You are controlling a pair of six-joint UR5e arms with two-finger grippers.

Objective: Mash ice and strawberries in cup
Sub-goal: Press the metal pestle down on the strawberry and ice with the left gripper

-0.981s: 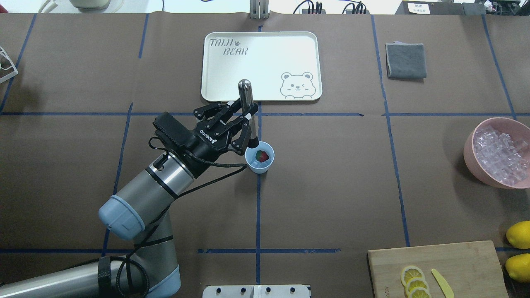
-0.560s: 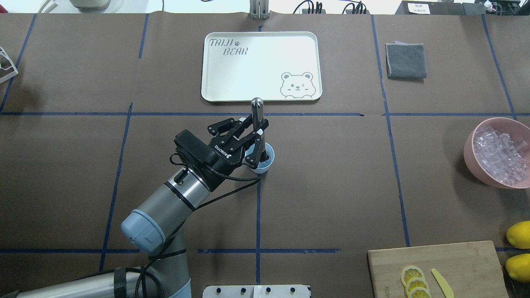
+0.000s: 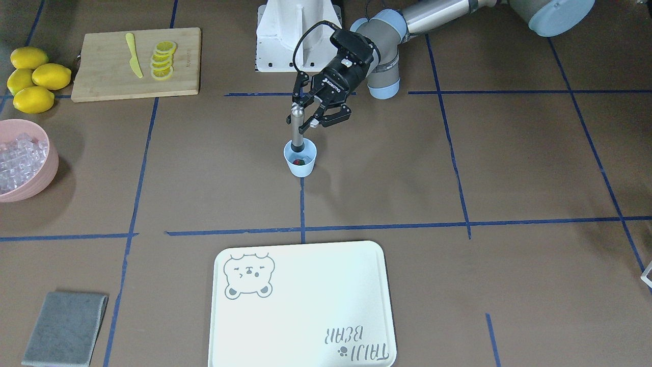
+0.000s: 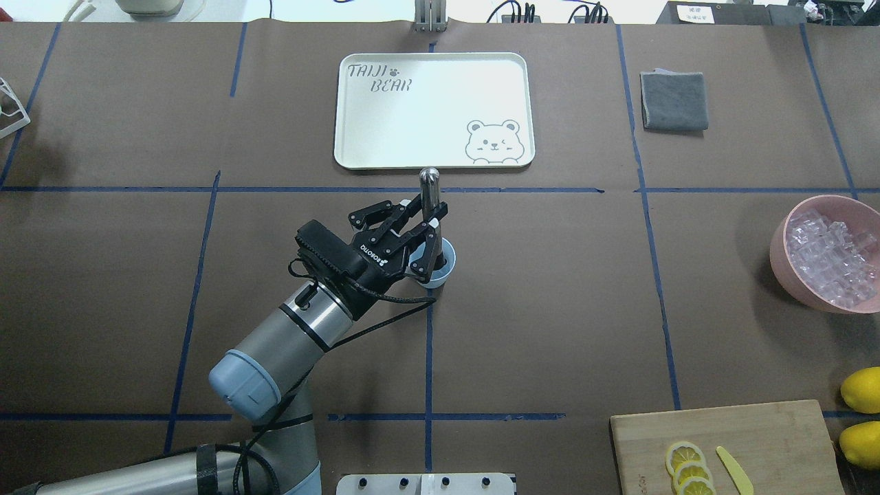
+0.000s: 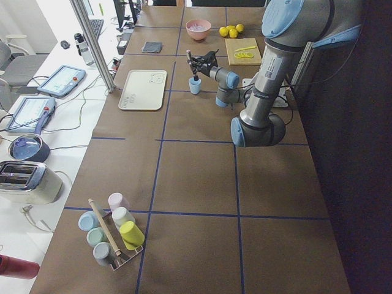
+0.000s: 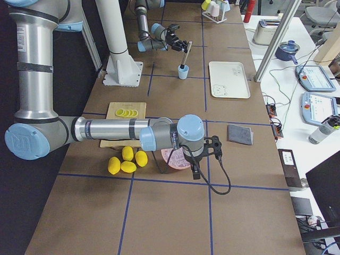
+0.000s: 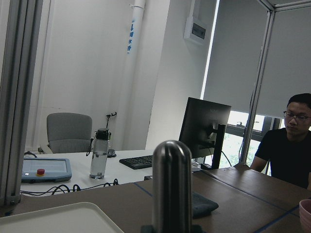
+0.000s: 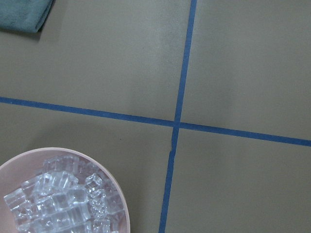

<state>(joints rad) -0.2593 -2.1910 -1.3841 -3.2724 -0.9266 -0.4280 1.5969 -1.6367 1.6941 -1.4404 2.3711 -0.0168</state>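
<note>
Strawberry [image 3: 299,162], red and soft, lies in the bottom of the pale blue plastic cup [image 3: 300,171], which stands upright near the worktop's middle, well apart from every edge. I judge the berry will crush easily. Any ice in the cup would be hard and slick, but I cannot tell if there is any. The cup is light, tapered and unheld, so it may tip under sideways pressure; steadying its wall would help. The left hand [image 3: 304,118] is clamped on a smooth steel muddler [image 3: 295,131], upright, its end inside the cup. Clear ice cubes [image 3: 18,153] fill a pink bowl [image 3: 51,171] on the robot's right. The right hand [image 6: 211,151] hangs above the bowl, open and empty.
</note>
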